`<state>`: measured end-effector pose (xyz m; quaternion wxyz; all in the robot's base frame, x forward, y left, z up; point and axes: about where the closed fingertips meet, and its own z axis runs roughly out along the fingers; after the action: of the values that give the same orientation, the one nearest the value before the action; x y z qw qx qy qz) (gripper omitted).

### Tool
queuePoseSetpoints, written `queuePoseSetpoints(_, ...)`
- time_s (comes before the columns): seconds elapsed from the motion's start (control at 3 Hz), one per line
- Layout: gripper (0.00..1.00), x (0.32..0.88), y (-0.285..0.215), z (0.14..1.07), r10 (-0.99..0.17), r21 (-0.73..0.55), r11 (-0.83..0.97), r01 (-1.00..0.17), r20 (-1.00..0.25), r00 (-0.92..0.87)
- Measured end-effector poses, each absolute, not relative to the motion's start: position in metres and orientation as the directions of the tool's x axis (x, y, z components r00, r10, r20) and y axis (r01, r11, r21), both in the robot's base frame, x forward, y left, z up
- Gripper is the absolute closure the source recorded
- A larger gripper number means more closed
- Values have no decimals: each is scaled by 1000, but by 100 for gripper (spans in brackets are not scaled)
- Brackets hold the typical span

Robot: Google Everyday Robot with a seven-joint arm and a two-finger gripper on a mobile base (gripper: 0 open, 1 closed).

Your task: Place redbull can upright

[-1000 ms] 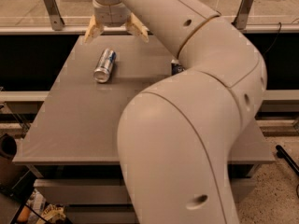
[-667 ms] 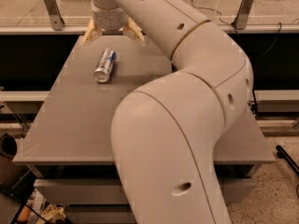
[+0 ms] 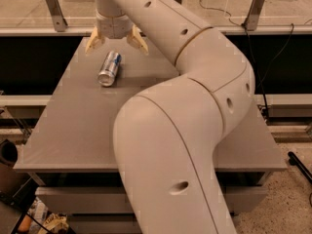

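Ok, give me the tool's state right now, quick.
The tool: open, holding nothing, hovering over the far end of the redbull can, which lies on its side on the table.

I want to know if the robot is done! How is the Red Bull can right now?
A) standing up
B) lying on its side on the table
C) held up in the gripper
B: the redbull can lies on its side on the grey table, and the open gripper hovers at its far end without holding it.

Silver-blue redbull can [image 3: 109, 68] on its side, seemingly just below spread-fingered tool [image 3: 116, 47]
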<state>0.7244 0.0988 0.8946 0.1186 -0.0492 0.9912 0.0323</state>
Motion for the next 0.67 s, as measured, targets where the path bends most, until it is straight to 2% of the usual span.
queuePoseSetpoints(0.67,0,731,111,872,-104,41,993,-113,-180,-978)
